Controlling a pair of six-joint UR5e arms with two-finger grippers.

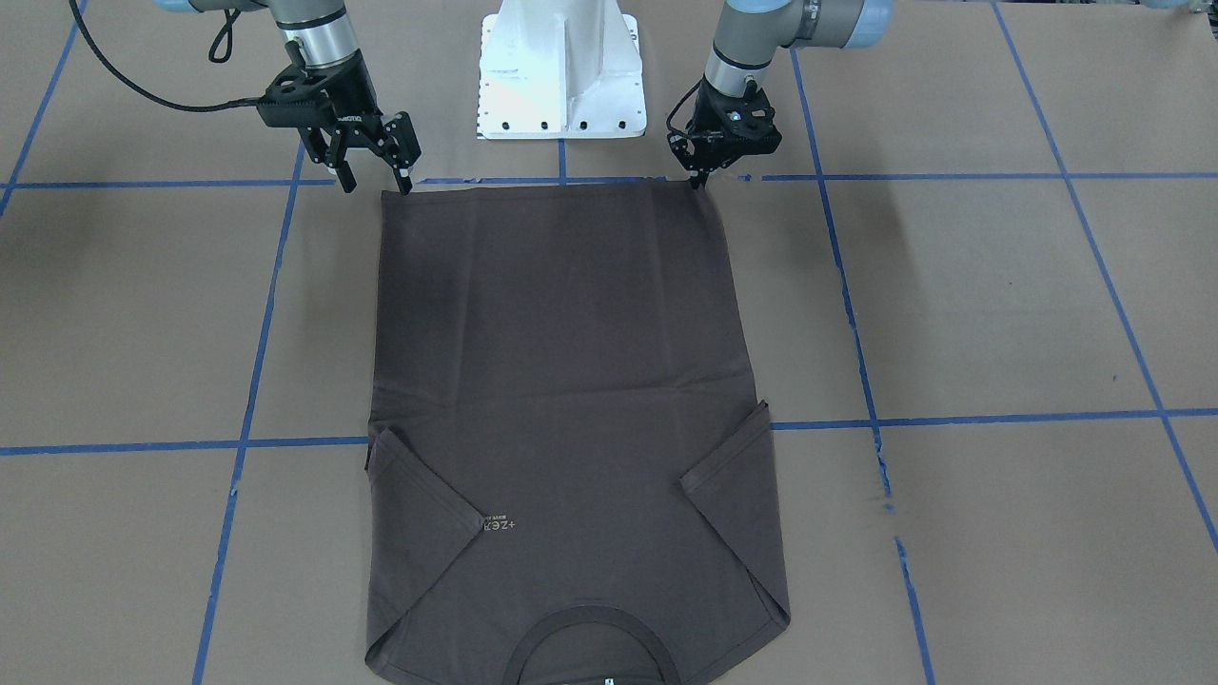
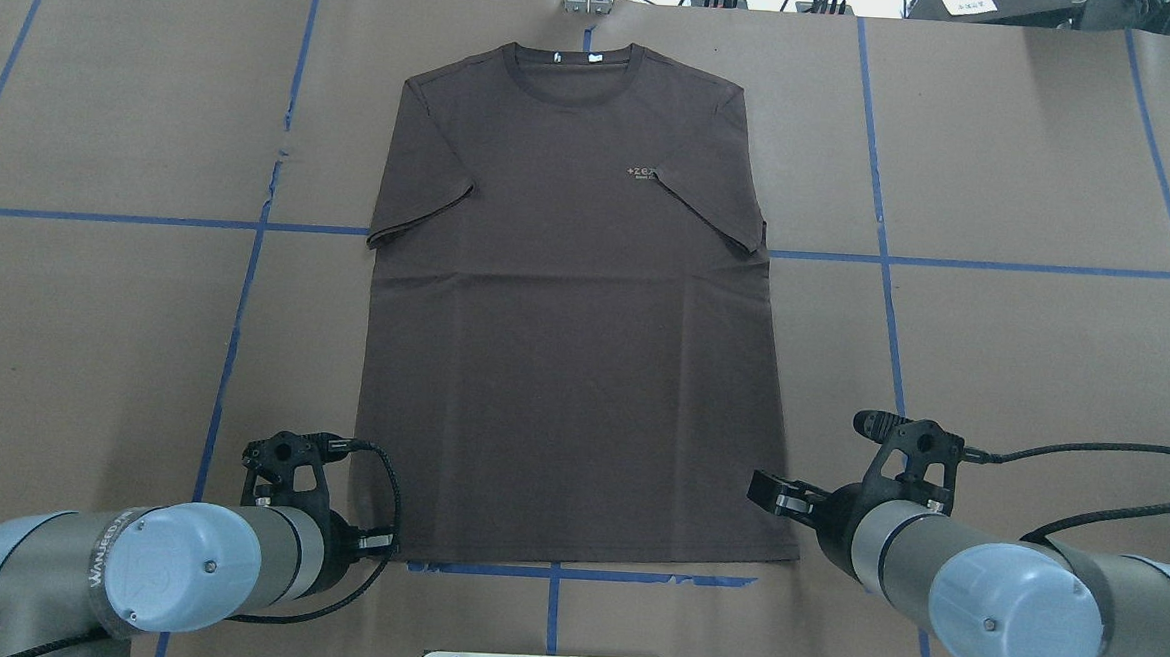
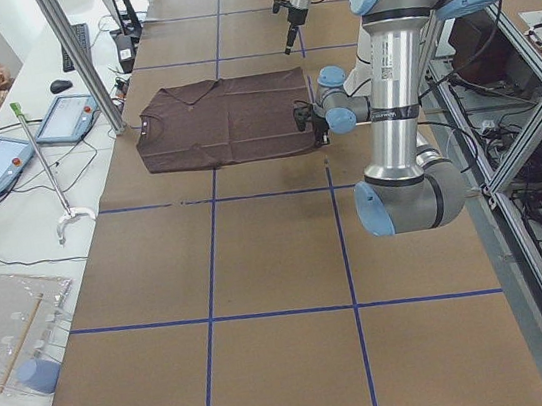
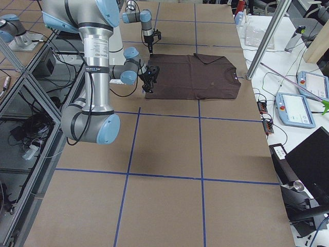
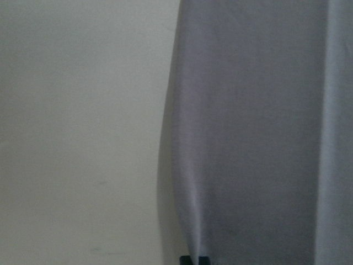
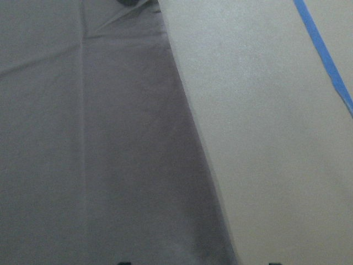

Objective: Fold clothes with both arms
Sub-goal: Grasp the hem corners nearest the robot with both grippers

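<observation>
At the hem, left pincer (image 1: 702, 179) pinches the T-shirt (image 1: 561, 381) corner; right pincer (image 1: 378, 181) spread (no grip yet). Next, I reckon: close it, lift both.

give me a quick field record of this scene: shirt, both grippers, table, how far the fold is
garment: dark grey-brown short-sleeved T-shirt, flat, front up, collar away from the robot
sleeves: both folded inward over the chest
left gripper: shut on the hem corner on its side
right gripper: open at the other hem corner, not gripping
surface: brown paper-covered table with blue tape grid
fold stage: body not yet folded
</observation>
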